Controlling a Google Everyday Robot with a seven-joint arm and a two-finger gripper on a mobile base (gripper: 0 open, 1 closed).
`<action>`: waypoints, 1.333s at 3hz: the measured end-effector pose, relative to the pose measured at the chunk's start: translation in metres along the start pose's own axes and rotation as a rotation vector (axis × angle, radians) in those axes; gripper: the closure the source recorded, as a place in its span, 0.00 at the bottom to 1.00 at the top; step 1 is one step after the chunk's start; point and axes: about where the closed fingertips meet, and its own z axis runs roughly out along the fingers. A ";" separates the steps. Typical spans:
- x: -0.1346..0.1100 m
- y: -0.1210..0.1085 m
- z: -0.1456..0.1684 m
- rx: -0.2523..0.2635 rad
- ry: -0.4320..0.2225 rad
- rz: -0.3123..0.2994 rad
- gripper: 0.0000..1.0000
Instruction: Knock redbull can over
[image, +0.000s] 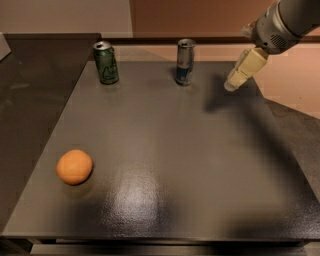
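The redbull can (185, 62) is slim and silver with a blue lower band. It stands upright near the far edge of the dark table (165, 150), about the middle. My gripper (231, 85) hangs above the far right part of the table, to the right of the can and apart from it. Its cream-coloured fingers (243, 69) point down and to the left, toward the can.
A wider green can (106, 62) stands upright at the far left of the table. An orange (74, 167) lies near the front left. A dark counter (30, 90) runs along the left side. The arm's shadow falls on the table to the right of the can.
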 end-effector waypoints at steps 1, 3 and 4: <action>-0.018 -0.025 0.030 0.001 -0.072 0.002 0.00; -0.042 -0.058 0.079 -0.032 -0.185 0.036 0.00; -0.049 -0.064 0.095 -0.050 -0.228 0.064 0.00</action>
